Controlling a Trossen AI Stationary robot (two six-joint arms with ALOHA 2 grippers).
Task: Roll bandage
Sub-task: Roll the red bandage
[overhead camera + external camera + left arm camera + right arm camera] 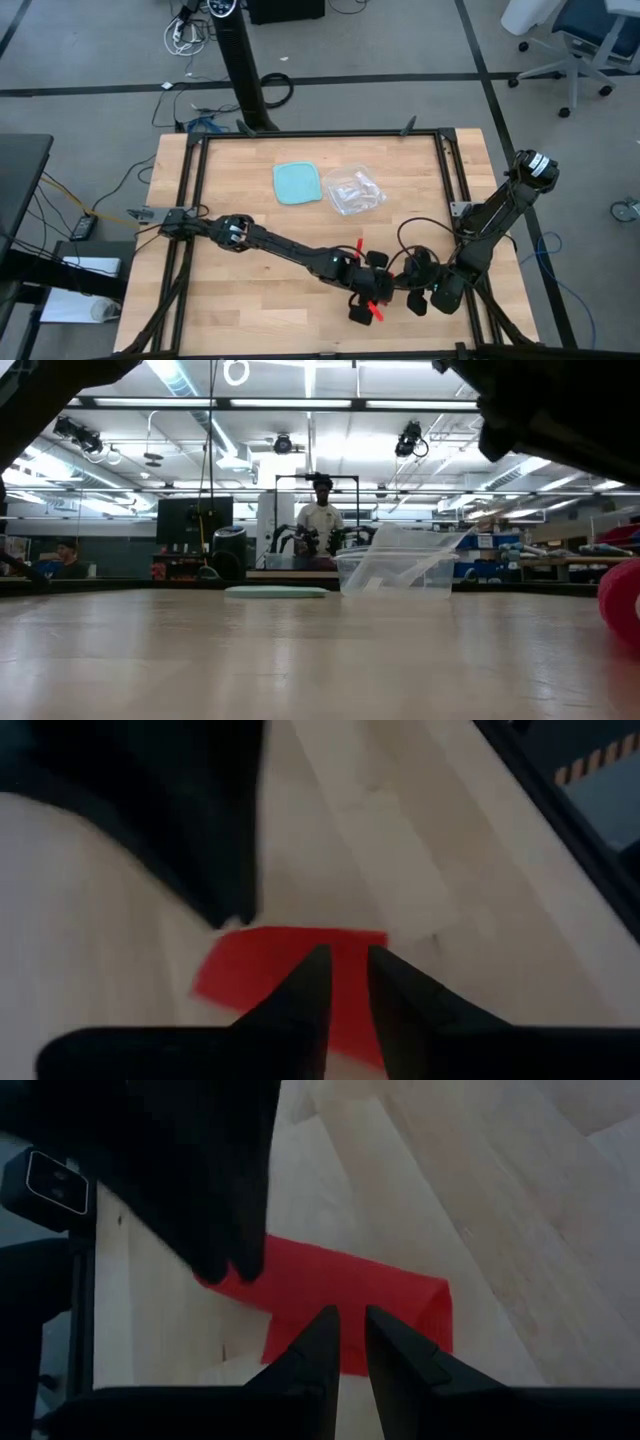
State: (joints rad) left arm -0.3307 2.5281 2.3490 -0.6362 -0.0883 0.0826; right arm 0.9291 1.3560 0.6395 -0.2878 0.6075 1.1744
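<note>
The red bandage (376, 312) lies as a strip near the table's front right; its far end (361, 245) and near end show on either side of the two grippers. My left gripper (368, 288) reaches in from the left and is over the strip, with only a narrow gap between its fingers. My right gripper (415, 295) comes from the right and is over the same strip just beside it. In the low view a red bulge of the bandage (622, 600) shows at the right edge. The strip's middle is hidden under both grippers. My left gripper (347, 960) has a flat stretch of the bandage (290, 965) below its nearly closed fingers, slanting down from the table's left. That stretch lies on the wood. My right gripper (350, 1320) is above the edge of a folded part of the bandage (330, 1285), slanting down from the right. The fold (440, 1305) rests on the table beside the left arm's dark finger.
A light-blue square pad (297, 183) and a clear plastic box (353, 192) lie at the table's far middle. The black frame (445, 180) borders the table. Bare wood lies to the left and near side. A person (322, 510) stands in the room beyond.
</note>
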